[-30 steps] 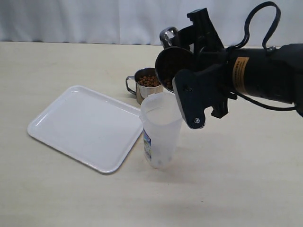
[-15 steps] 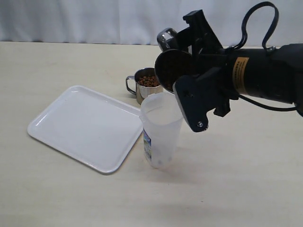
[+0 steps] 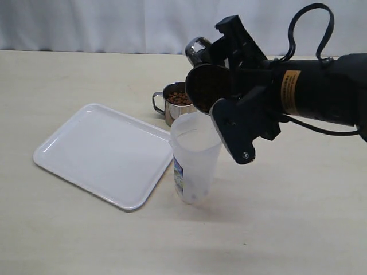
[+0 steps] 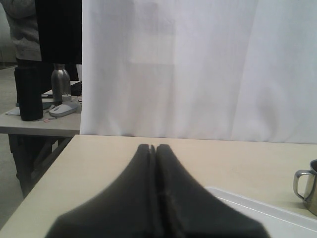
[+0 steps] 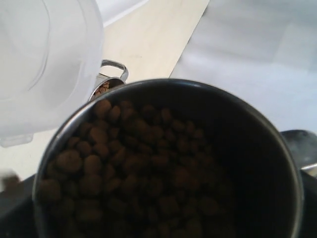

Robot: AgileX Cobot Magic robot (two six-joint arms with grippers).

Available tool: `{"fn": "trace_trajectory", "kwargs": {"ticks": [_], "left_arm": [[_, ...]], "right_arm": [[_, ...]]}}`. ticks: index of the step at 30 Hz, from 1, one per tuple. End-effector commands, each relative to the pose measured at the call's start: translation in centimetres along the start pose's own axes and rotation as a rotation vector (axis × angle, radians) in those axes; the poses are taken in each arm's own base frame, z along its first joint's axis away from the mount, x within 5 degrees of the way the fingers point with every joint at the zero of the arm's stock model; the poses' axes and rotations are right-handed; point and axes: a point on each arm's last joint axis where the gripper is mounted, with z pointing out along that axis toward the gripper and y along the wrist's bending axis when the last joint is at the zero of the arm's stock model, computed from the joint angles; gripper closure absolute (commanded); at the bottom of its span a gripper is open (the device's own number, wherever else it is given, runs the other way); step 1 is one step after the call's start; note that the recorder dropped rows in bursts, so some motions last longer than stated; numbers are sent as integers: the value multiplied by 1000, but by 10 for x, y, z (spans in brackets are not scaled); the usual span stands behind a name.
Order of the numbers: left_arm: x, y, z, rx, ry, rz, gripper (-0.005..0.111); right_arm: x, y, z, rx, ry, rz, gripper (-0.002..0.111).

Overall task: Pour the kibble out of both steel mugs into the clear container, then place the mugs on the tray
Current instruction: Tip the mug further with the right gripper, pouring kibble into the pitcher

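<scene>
My right gripper (image 3: 232,83) is shut on a steel mug (image 3: 207,87), held tipped on its side just above the clear container (image 3: 195,157), mouth toward the tray side. In the right wrist view that mug (image 5: 277,148) is full of kibble (image 5: 129,163), with the container's rim (image 5: 44,64) just beyond its lip. The other steel mug (image 3: 176,103) stands behind the container, filled with kibble (image 3: 179,98). The white tray (image 3: 106,153) lies to the left, with nothing on it. My left gripper (image 4: 152,147) is shut on nothing, high over the table near the tray's corner (image 4: 267,213).
A white curtain (image 3: 114,23) hangs behind the table's far edge. The standing mug's handle (image 4: 300,182) shows at the left wrist view's edge. A side table with a bottle (image 4: 59,84) stands beyond the table's end.
My right gripper has rolled the mug a little further and shifted it slightly toward the tray, over the container. The standing mug, container and tray have not moved.
</scene>
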Motion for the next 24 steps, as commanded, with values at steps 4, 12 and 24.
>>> {"fn": "trace_trajectory", "kwargs": {"ticks": [4,12,24], "left_arm": [[0,0,0,2,-6,-2,107],[0,0,0,2,-6,-2,107],[0,0,0,2,-6,-2,107]], "right_arm": [[1,-8,-2,25,4,-57,103],[1,-9,1,26,0,-54,103],[2,-11,12,11,-1,-56,103]]}}
